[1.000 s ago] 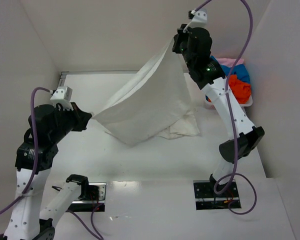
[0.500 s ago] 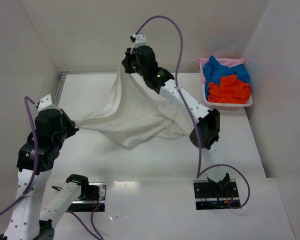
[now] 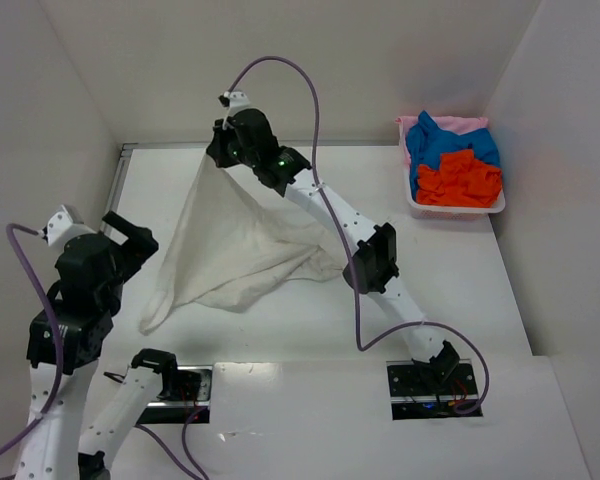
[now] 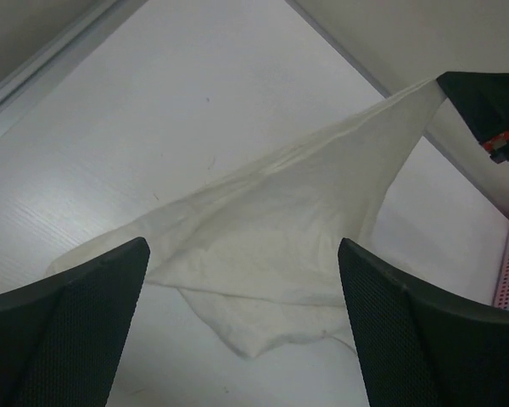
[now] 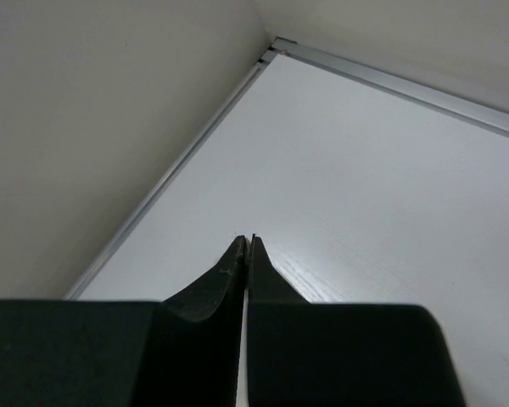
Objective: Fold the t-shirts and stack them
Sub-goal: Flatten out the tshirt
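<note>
Left fingers [image 4: 68,331]: spread wide, empty, near the left edge of the off-white t-shirt [image 3: 230,245].
Right fingers [image 5: 225,280]: clenched, apparently pinching one corner of that shirt, held high at back, left of centre. The rest drapes onto the desk [image 3: 460,270].
Blue t-shirt [image 3: 445,145], orange t-shirt [image 3: 460,182], pink t-shirt [image 3: 467,122]: heaped in the tray [image 3: 456,209], far right.

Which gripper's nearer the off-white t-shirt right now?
Right. The right gripper is shut on the top corner of the off-white t-shirt, holding it up. The left gripper stands open to the left of the draped cloth, not touching it.
</note>
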### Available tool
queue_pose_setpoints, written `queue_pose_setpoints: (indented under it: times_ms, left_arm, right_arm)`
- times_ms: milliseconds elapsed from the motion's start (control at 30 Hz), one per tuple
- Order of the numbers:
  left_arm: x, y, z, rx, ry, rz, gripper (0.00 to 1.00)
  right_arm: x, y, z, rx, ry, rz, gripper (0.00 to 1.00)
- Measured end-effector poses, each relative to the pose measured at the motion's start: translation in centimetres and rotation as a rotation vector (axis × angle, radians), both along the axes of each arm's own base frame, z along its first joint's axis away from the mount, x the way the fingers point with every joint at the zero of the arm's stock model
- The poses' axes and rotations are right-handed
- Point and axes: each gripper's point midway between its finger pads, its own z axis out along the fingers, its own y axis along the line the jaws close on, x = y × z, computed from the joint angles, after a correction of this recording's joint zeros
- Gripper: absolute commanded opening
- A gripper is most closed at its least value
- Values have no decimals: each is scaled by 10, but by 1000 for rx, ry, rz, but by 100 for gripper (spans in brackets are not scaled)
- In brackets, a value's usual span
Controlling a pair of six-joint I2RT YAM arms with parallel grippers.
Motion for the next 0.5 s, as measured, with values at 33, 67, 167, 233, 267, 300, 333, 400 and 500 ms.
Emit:
queue_pose_setpoints:
  times_ms: [33, 67, 167, 233, 267, 300, 333, 400, 500]
  left_arm:
    - [5, -1, 1, 11, 3, -7, 100]
    - [11, -1, 2, 30, 8, -15, 100]
    - [38, -7, 2, 91, 37, -71, 100]
    - [62, -15, -4, 127, 70, -133, 100]
    - [73, -21, -9, 145, 90, -171, 100]
    - [85, -25, -14, 164, 110, -208, 100]
    - [97, -30, -21, 180, 137, -243, 100]
    - [119, -41, -37, 212, 193, -326, 100]
    - [140, -57, -60, 256, 258, -468, 100]
  right_arm:
    - [-4, 3, -3, -8, 5, 9, 0]
    - [-9, 6, -9, -21, 14, 19, 0]
    - [-25, 11, -33, -74, 55, 51, 0]
    - [-39, 13, -53, -116, 91, 76, 0]
    - [-46, 14, -63, -136, 106, 89, 0]
    - [-53, 13, -72, -158, 120, 99, 0]
    - [-60, 12, -80, -178, 132, 108, 0]
    - [-71, 6, -87, -203, 144, 117, 0]
    - [-87, -7, -76, -223, 122, 125, 0]
